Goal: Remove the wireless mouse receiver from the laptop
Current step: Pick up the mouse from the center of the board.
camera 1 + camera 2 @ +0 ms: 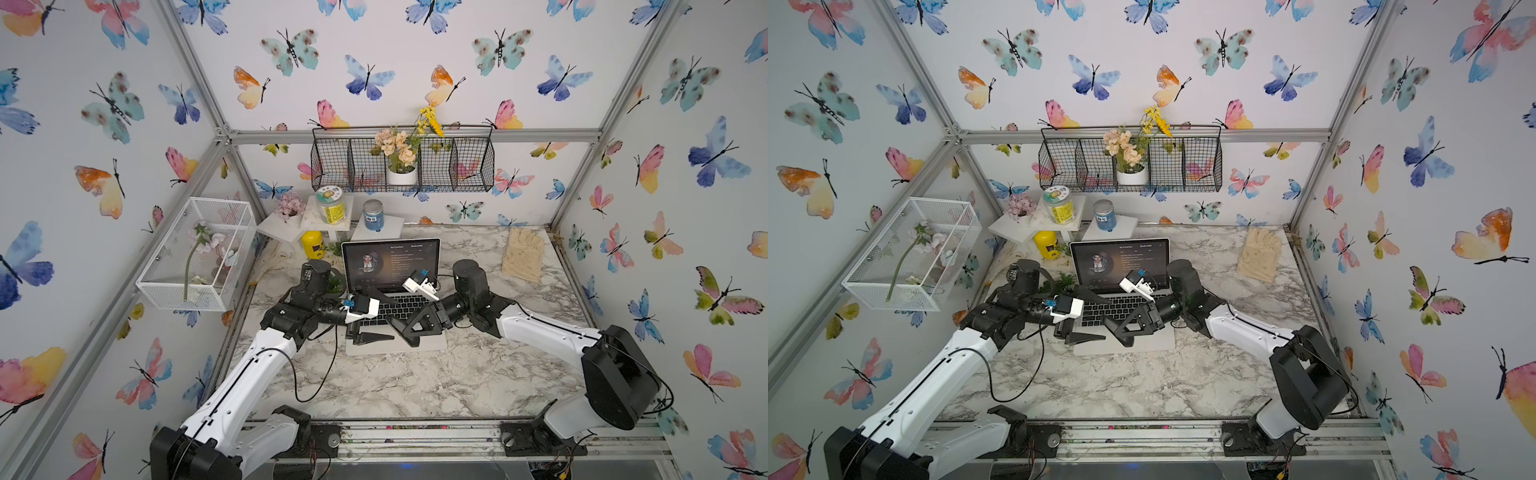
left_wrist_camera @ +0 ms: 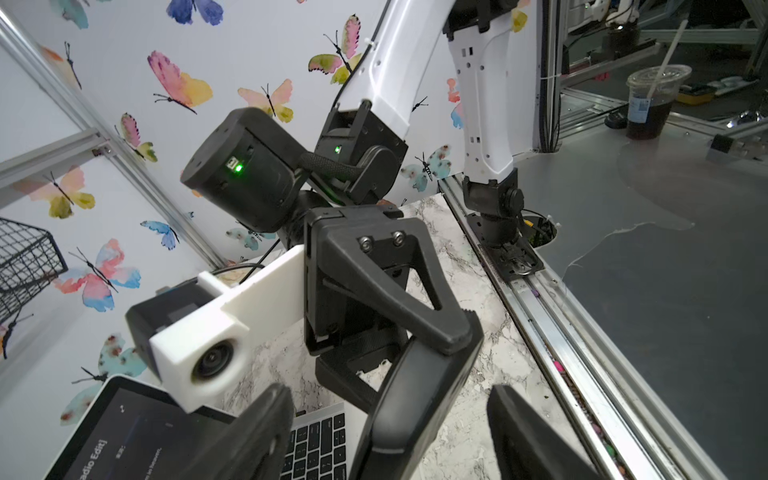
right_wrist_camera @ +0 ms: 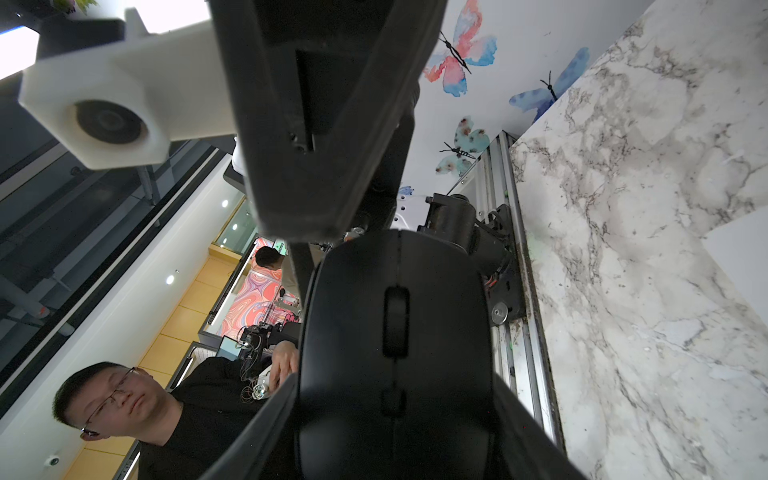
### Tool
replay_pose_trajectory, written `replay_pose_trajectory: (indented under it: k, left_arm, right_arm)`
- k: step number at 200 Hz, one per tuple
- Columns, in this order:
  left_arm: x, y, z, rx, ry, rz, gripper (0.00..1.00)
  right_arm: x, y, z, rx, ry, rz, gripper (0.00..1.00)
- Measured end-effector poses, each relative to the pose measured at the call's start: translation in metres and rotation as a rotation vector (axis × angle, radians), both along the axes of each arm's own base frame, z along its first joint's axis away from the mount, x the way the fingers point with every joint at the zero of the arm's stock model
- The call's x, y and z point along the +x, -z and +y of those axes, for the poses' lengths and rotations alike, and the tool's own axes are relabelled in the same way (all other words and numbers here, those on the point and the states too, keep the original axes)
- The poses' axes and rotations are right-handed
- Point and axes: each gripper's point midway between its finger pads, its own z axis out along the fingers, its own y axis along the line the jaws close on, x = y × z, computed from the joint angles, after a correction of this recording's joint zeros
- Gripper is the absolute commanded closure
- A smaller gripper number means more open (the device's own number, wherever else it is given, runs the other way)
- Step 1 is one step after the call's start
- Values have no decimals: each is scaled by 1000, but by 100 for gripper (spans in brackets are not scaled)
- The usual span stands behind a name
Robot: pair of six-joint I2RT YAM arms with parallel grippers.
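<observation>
The right end effector [image 3: 397, 399] clasped a black mouse [image 3: 395, 291] over the laptop [image 1: 390, 257] on the worktop [image 1: 457, 374]; the left end effector [image 1: 382, 318] gaped empty beside it. The wireless mouse receiver could not be made out; a straight, level pull looked wisest.

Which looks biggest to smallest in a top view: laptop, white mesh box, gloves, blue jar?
1. white mesh box and laptop: about alike, arms hide part of the laptop, so unranked
2. gloves
3. blue jar

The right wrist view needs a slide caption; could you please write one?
Right end effector gripping a black computer mouse, marble tabletop in view.
</observation>
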Motion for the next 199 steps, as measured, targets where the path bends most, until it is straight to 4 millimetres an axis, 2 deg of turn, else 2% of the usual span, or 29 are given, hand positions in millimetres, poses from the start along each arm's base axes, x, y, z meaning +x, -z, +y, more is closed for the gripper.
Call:
replay_pose_trajectory:
  k: [29, 51, 69, 79, 95, 126, 149, 169, 191, 199]
  left_arm:
    - [-4, 6, -2, 6, 30, -2, 33]
    - [-6, 7, -2, 8, 39, -9, 48]
    - [-7, 8, -2, 6, 45, -10, 69]
    - [-8, 8, -2, 2, 53, -11, 85]
    - [-12, 8, -1, -3, 71, -17, 100]
    - [-13, 8, -2, -4, 79, -11, 100]
    - [-9, 9, -4, 1, 57, 43, 100]
    - [-1, 11, -6, 7, 11, 129, 100]
    - [13, 15, -8, 25, -70, 250, 100]
    - [20, 15, -10, 27, -110, 313, 100]
  right_arm:
    - [0, -6, 2, 12, -9, -10, 53]
    - [0, -8, 3, 18, -13, -16, 53]
    - [0, -7, 3, 17, -20, -11, 53]
    - [-2, -5, 3, 14, -36, -1, 53]
    - [-6, -6, -2, 4, -68, 36, 50]
    - [-6, -6, -3, -1, -74, 45, 22]
    - [9, -12, 1, 3, -6, -20, 9]
    - [47, -19, -6, -24, 169, -114, 4]
    - [98, -26, -33, -106, 493, -268, 1]
    - [106, -31, -44, -120, 583, -323, 1]
